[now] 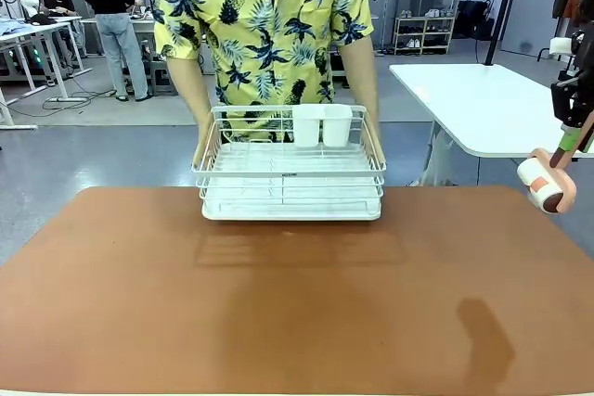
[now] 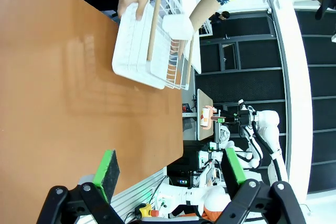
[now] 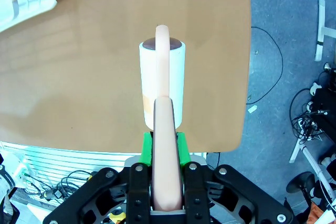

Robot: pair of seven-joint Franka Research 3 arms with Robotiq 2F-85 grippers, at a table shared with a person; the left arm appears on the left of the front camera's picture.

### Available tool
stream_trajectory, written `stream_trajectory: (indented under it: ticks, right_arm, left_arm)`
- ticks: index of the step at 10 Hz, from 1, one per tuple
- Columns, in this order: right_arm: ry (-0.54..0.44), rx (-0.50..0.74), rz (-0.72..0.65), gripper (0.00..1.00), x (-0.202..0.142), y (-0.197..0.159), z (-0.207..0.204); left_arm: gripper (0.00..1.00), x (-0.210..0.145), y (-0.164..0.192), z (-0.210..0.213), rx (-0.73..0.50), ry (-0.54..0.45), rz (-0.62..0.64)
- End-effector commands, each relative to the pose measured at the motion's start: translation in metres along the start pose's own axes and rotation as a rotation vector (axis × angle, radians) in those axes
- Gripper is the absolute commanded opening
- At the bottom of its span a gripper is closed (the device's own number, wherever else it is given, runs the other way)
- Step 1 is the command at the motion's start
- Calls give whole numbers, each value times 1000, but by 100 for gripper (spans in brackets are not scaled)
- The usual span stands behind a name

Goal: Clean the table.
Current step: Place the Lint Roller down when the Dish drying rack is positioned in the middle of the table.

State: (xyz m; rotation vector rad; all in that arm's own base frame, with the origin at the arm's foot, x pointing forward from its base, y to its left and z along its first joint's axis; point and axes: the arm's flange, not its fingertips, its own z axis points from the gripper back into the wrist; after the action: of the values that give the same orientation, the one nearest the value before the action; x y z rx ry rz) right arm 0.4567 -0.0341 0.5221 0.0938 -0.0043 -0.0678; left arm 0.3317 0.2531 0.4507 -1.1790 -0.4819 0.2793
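The reddish-brown table [image 1: 278, 303] fills the lower front view. My right gripper [image 1: 570, 139] hangs at the right edge, above the table's near right corner, shut on the pink handle of a lint roller [image 1: 546, 183] whose white roll is off the surface. In the right wrist view the right gripper [image 3: 162, 145] clamps that handle, and the lint roller [image 3: 161, 77] hangs over the table [image 3: 79, 77] near its edge. My left gripper [image 2: 169, 167] is open with nothing between its green pads, above the table [image 2: 52, 103].
A person holds a white wire dish rack [image 1: 290, 169] with both hands at the table's far edge; two white cups [image 1: 322, 124] stand in it. The dish rack [image 2: 142, 45] also appears in the left wrist view. A white-topped table [image 1: 483, 104] stands beyond, at the right.
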Motion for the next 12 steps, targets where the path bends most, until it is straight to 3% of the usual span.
stream_trajectory:
  ticks: [1,12]
  right_arm:
    - [-4,-4,-3,21,-2,3,3]
    - [-4,-4,-3,21,-2,3,3]
  left_arm:
    - [100,1,0,3,-28,-7,-17]
    - [100,1,0,3,-28,-7,-17]
